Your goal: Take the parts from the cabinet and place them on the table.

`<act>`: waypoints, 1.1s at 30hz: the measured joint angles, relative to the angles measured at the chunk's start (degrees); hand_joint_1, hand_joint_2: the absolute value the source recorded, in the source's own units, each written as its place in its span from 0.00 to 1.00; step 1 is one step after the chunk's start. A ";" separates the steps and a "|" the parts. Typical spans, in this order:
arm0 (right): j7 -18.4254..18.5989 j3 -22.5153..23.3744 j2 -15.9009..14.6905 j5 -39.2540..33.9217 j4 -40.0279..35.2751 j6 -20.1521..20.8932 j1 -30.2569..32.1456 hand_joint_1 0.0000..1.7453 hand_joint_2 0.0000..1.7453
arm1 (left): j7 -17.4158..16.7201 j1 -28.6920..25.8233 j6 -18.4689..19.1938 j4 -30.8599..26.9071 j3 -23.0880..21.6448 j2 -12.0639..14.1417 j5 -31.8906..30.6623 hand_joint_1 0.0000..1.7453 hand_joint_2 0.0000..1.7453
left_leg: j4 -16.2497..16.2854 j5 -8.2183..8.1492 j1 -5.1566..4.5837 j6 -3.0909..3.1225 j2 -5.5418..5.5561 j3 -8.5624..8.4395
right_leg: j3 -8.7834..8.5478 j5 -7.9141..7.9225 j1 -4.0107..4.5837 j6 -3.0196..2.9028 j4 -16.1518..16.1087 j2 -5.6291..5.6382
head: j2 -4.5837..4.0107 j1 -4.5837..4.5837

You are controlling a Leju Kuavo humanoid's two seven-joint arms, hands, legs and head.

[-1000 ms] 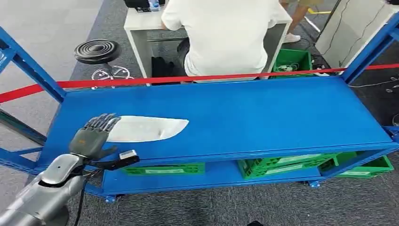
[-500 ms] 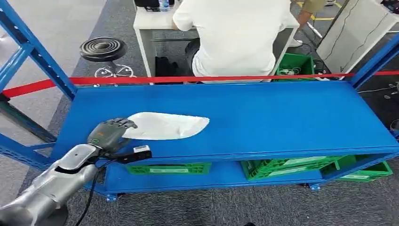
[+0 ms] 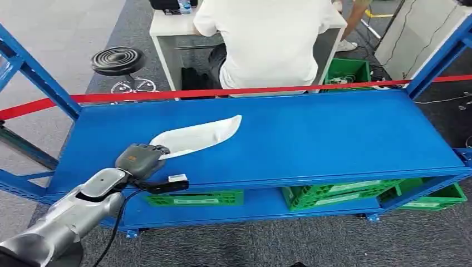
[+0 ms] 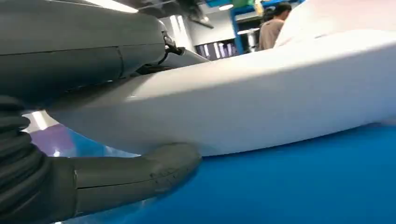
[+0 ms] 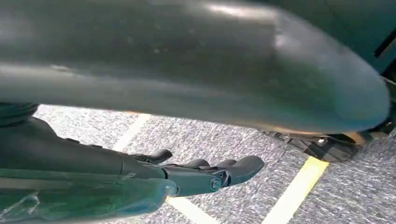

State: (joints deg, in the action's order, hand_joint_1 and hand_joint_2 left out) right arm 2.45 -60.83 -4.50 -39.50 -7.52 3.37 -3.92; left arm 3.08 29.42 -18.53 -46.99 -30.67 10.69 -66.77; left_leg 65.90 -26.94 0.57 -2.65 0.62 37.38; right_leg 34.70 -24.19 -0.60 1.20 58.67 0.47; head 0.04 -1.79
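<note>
Far left of head view: L arm [image 3: 67,214] comes up from the bottom corner, silver, w/ a black cable trailing under it. Left hand [image 3: 140,159] sits at the front-left of the blue shelf top [image 3: 334,133], fingers curled down over the near end of the white part [image 3: 197,135]. Wrist view confirms the grip: the thick thumb [image 4: 135,175] lies under the part [image 4: 261,98], upper fingers on top, so the hand grips the part's edge. A small black module w/ a white label [image 3: 177,179] sticks out just beside the wrist, at the shelf's front lip.

The part is a long, flat white piece, pointed-oval, lying at a slant: near end in the hand, far end angled away toward mid-shelf. From the wrist view, its near end looks lifted off the blue surface; can't tell if the far end touches.

Behind the shelf: black round stool [image 3: 118,60] at left, then a red tape line [image 3: 167,95] running across, and a person in a white shirt [image 3: 267,39] seated w/ back turned at a white desk [image 3: 167,33].

Below the top shelf: green crates [image 3: 334,196] on the lower level, center to right. Blue uprights [image 3: 439,55] at the right end.

Right hand [image 5: 205,175] hangs over grey carpet w/ yellow floor lines [image 5: 294,191]; fingers extended, lightly apart, holding nothing.
</note>
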 joint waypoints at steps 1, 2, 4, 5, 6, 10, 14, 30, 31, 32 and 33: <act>-0.09 0.00 0.04 0.00 0.00 0.00 -0.06 0.00 0.00 | -0.15 0.35 0.00 0.04 -0.20 -0.02 -0.02 1.00 1.00 | -4.54 1.89 0.07 -0.05 -0.14 -2.32 | -0.02 -0.05 -0.02 0.28 0.07 0.03 | 0.00 0.04; -0.15 0.00 0.07 0.00 0.00 0.00 -0.08 0.00 0.00 | -0.22 0.70 0.00 0.15 -0.41 -0.04 0.02 1.00 1.00 | -7.26 1.72 0.02 -0.14 -0.20 -3.46 | 0.24 -0.22 0.52 0.76 0.58 0.09 | 0.00 0.20; -0.37 -0.02 0.13 -0.02 0.00 0.00 -0.09 0.00 0.00 | -0.22 0.84 -0.64 0.20 -0.79 -0.07 0.33 1.00 1.00 | -7.50 1.46 -0.03 0.85 0.11 -3.28 | 0.55 0.00 0.49 1.24 0.43 0.17 | 0.00 0.00; -0.52 -0.02 0.15 -0.04 0.00 0.00 0.05 0.00 0.00 | -0.22 0.79 -1.20 0.20 -0.94 -0.04 0.77 1.00 1.00 | -7.44 1.44 -0.18 1.28 0.12 -3.22 | 0.41 0.21 0.34 1.56 0.12 0.16 | 0.00 0.02; -0.63 -0.06 0.15 -0.15 0.00 -0.02 0.08 0.00 0.00 | 0.02 0.80 -1.96 0.20 -1.07 -0.04 1.33 1.00 1.00 | -7.59 1.69 0.03 1.71 0.10 -3.24 | 0.38 0.24 0.33 1.80 0.09 0.17 | 0.00 0.04; -0.83 -0.26 0.35 -0.46 0.00 -0.24 0.02 0.00 0.00 | 1.88 -0.02 -4.52 -0.81 -1.20 0.22 3.80 1.00 1.00 | -7.66 1.81 0.23 2.47 -0.09 -3.27 | 5.45 -6.29 0.15 2.84 11.43 -0.05 | 0.00 -0.61; -0.92 -0.33 0.37 -0.98 0.00 -0.68 0.20 0.00 0.00 | 8.14 -3.98 -7.70 -5.82 -0.43 0.61 12.65 1.00 1.00 | -7.61 1.68 0.16 2.56 -0.04 -3.41 | 6.77 -5.22 0.11 2.79 14.23 -0.04 | 0.00 -0.68; -1.51 -0.39 0.33 -2.93 0.02 -1.79 0.00 0.00 0.00 | 34.64 -21.77 7.84 -49.43 1.16 -5.92 64.27 1.00 1.00 | 3.60 -1.98 -0.02 0.22 -0.06 1.96 | -0.32 -0.59 -0.02 0.21 -0.15 0.13 | 0.00 -0.09; -1.51 -0.42 0.33 -3.02 0.02 -1.79 -0.08 0.00 0.00 | 34.69 -22.02 9.67 -50.67 1.16 -6.10 65.91 1.00 1.00 | -0.98 0.40 0.00 0.26 -0.11 -0.35 | -0.42 -0.62 -0.09 0.29 -0.10 0.15 | 0.00 -0.07; -1.46 -0.44 0.33 -3.08 0.02 -1.79 -0.09 0.00 0.00 | 34.78 -22.30 12.23 -52.38 1.16 -6.47 67.85 1.00 1.00 | -5.34 1.79 0.06 0.18 -0.36 -2.67 | -0.46 -0.74 0.04 0.72 0.01 0.17 | 0.00 0.00; -1.18 -0.48 0.33 -3.21 0.02 -1.79 -0.14 0.00 0.00 | 34.82 -22.49 14.89 -54.20 1.12 -6.99 69.45 1.00 1.00 | -7.63 1.01 0.06 0.36 -0.19 -3.62 | -0.04 -1.06 0.55 1.18 0.82 0.22 | 0.00 0.29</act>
State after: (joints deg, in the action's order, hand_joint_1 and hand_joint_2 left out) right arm 1.26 -61.31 -4.17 -42.71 -7.50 1.57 -4.06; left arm 37.90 6.93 -3.64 -101.19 -29.55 3.70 2.68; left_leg 58.26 -25.93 0.63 -2.29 0.43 33.77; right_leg 34.66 -25.26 -0.05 2.38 59.49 0.69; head 0.04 -1.51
